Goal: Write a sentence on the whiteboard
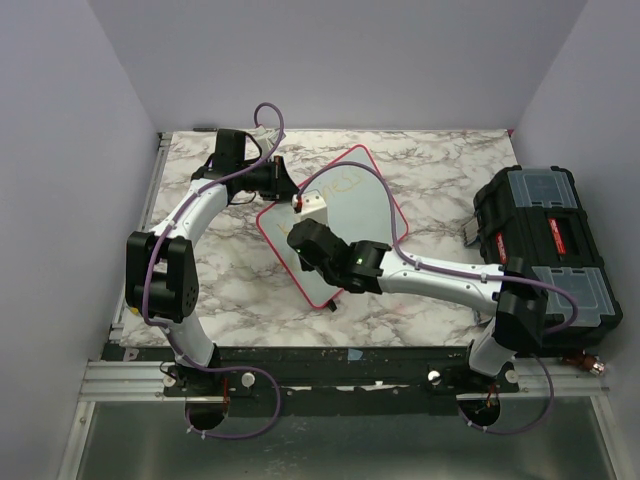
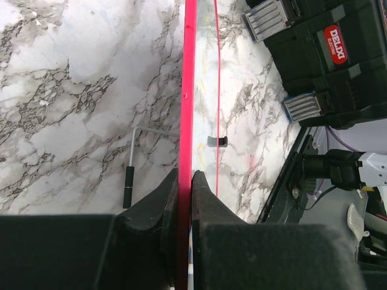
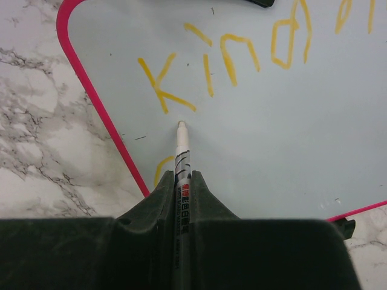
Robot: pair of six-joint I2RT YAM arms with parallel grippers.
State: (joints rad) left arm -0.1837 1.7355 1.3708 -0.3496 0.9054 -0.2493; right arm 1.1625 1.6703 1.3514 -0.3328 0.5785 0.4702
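Standing beside the rig, I am looking at the whiteboard (image 1: 362, 228), which is held up at a tilt over the middle of the marble bench (image 1: 440, 170), turned at an angle so one rounded corner is pointing toward the back wall. Its thin pinkish-red frame is showing clearly all round.

The left fingers (image 2: 175, 184) are pinching the board's frame at its left edge, one finger pressing on each side of the red rim. From that wrist the board is appearing edge-on, and I cannot tell whether its lower edge is off the bench or resting on it. A small black clip (image 2: 216, 141) is sitting on the board's far side, and the board's wire stand leg with a black foot is sticking out behind the frame.

The right fingers (image 3: 168, 184) are closing on a white marker (image 3: 181, 158), holding it by the barrel with the tip pointing out over the board. The tip is hanging just below the lower stroke of the first letter; whether it is touching the surface I cannot tell.

The sentence (image 3: 230, 60) is running across the board in yellow, reading "kind" at the start, with further strokes running out of the wrist view. A yellow curl is showing lower down, near the frame, partly hidden by the fingers.

A black toolbox (image 1: 545, 255) with a red label is sitting at the right end of the bench, well apart from the board.
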